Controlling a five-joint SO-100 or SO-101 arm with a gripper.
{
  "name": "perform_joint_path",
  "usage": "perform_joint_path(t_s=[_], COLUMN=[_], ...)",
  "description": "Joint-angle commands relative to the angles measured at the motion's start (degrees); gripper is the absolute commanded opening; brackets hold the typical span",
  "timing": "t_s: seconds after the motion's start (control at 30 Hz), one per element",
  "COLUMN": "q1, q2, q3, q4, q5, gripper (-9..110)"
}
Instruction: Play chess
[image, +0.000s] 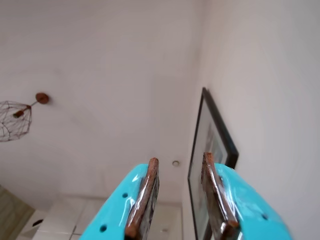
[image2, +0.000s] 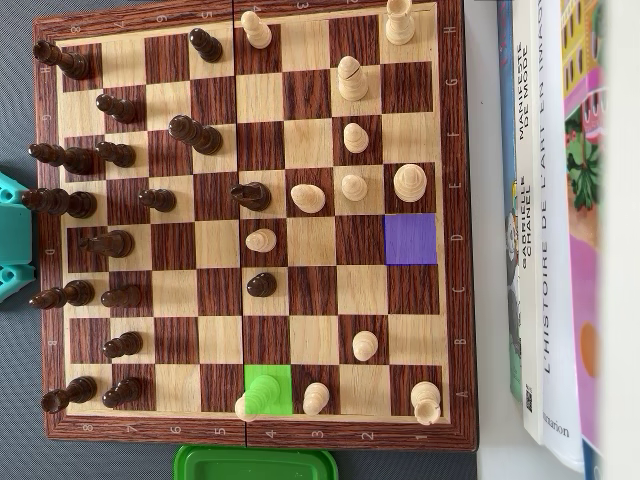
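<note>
In the overhead view a wooden chessboard (image2: 455, 150) lies with dark pieces (image2: 120, 155) mostly on its left side and light pieces (image2: 352, 135) mostly on its right. One square is marked green (image2: 278, 378), and a light piece (image2: 258, 396) stands on it at the board's bottom edge. Another square is marked purple (image2: 410, 240) and is bare. In the wrist view my gripper (image: 180, 158) points up at the ceiling, mostly shut, with nothing between its brown-padded turquoise fingers (image: 145, 195). The overhead view shows only a turquoise part of the arm (image2: 10, 235), at the left edge.
Books (image2: 545, 200) lie along the board's right side. A green plastic container (image2: 255, 465) sits just below the board. The wrist view shows a framed picture (image: 212, 145) on the wall and a wire lamp (image: 15, 120) on the ceiling.
</note>
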Motion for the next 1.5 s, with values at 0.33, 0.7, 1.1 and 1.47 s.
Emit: perform_joint_path(t_s=[0.33, 0.7, 1.1, 1.47], q1=[-0.70, -0.70, -0.26, -0.26], q2=[-0.53, -0.53, -0.70, -0.70], q3=[1.14, 1.14, 1.14, 1.14], q4=[-15.91, -19.25, -19.25, -19.25], q5=[-0.09, -0.09, 0.26, 0.26], gripper=[13, 13, 13, 13])
